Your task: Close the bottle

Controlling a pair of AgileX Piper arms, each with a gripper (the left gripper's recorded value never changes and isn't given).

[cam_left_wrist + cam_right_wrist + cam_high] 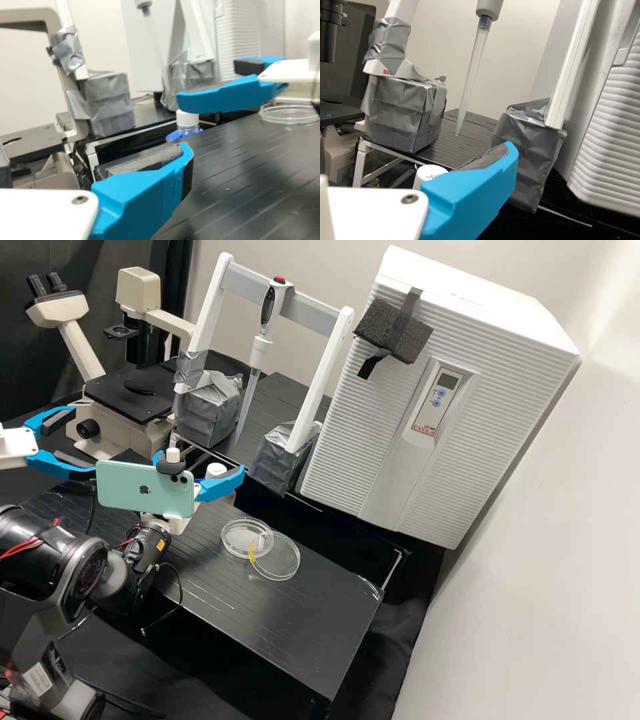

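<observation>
Right gripper point(200, 465), fingers spread, poised at bottle point(186, 131) w/ white cap point(215, 470); best to centre on cap, clamp square, twist. Left gripper point(77, 440) released too

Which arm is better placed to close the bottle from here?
Right, most likely. The right gripper is open and right at the bottle, with one blue finger close by its white cap. The left gripper, also open, hangs off by the microscope, apart from the bottle.
</observation>
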